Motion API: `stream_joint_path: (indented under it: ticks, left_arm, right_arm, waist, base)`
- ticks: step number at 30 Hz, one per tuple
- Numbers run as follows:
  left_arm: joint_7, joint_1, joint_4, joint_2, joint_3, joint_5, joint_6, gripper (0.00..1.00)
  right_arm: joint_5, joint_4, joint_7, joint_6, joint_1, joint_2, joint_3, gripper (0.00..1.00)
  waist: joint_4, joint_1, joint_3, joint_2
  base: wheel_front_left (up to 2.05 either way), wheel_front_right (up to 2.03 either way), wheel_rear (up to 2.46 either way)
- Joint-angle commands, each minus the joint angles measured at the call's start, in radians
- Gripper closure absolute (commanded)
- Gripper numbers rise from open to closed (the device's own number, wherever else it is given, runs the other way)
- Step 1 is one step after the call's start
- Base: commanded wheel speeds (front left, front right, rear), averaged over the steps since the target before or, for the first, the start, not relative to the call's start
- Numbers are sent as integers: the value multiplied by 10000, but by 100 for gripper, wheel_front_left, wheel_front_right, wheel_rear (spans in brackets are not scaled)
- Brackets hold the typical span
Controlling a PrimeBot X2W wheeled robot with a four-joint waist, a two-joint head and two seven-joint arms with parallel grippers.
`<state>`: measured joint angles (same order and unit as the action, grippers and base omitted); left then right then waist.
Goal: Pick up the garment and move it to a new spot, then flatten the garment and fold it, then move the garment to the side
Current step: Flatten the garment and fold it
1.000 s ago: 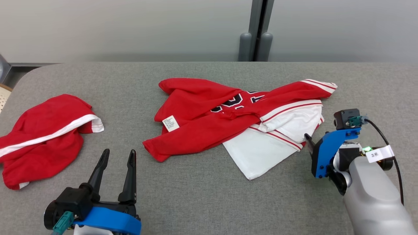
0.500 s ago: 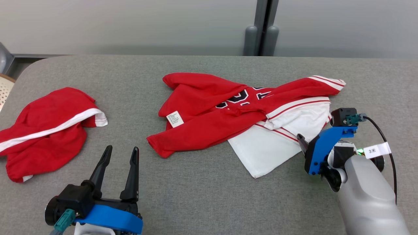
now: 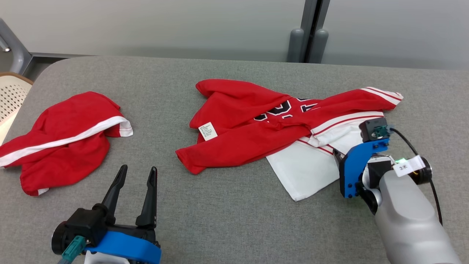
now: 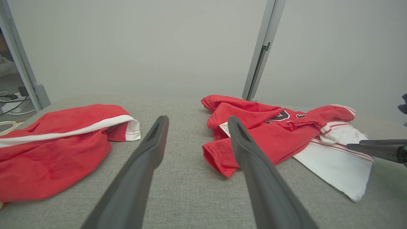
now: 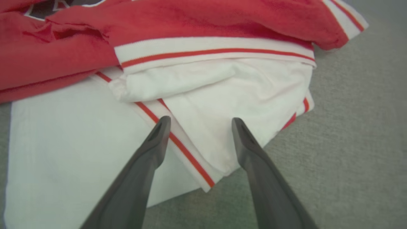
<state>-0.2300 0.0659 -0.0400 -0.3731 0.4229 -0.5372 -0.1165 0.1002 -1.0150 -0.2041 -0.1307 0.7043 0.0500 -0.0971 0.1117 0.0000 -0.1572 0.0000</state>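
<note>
Right pincer, fingers spread apart and holding nothing, points at the white, red-striped edge on the right side of the crumpled red-and-white garment, which lies in the middle of the grey counter. Left pincer, also spread and empty, sits nearer the robot, left of the garment. Farther left of the garment lies a second red cloth
</note>
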Motion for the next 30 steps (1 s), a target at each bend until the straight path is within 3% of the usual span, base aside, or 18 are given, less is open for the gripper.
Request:
stream_joint_path:
  ticks: [1,5,6,7,8,9,11,21,26,30]
  left_arm:
    - [-29,-28,43,-70,-42,-47,-49,0]
    - [-20,56,50,-78,16,-49,-22,0]
    - [-21,86,50,-75,27,-50,-12,0]
    - [-23,118,50,-66,41,-49,0,0]
    - [-27,138,47,-60,48,-48,11,0]
    - [-30,160,36,-55,57,-47,15,0]
    - [-37,183,32,-58,52,-55,-7,0]
    - [-95,130,17,-65,-27,-107,-121,0]
    - [-106,-71,25,-110,-76,-157,-200,0]
    - [-114,-269,102,-153,-131,-184,-298,0]
  right_arm:
    - [545,66,-80,-1,40,10,153,0]
    - [1340,78,-405,-1,-26,8,225,0]
    - [1525,83,-480,-1,-62,10,199,7]
    - [1613,103,-495,-1,-88,10,142,17]
    - [1680,127,-482,-1,-109,14,74,42]
    - [1745,158,-470,-1,-126,16,-4,56]
    - [1808,220,-430,-1,-128,18,-145,100]
    - [1501,495,69,0,-171,23,-516,100]
    - [604,960,229,-1,-670,20,117,100]
    - [95,2127,-323,-1,-1761,19,630,100]
  waist:
    - [-1,0,-29,0]
    - [58,0,-64,0]
    - [79,0,-76,0]
    - [105,0,-91,0]
    - [130,0,-108,0]
    - [149,0,-119,0]
    - [166,0,-152,0]
    - [32,0,-87,0]
    - [-232,0,191,0]
    - [-547,0,341,0]
  base:
    - [0,0,0]
    - [0,0,0]
    - [0,0,0]
    - [0,0,0]
    - [0,0,0]
    - [0,0,0]
    - [0,0,0]
    - [0,0,0]
    - [0,0,0]
    - [0,0,0]
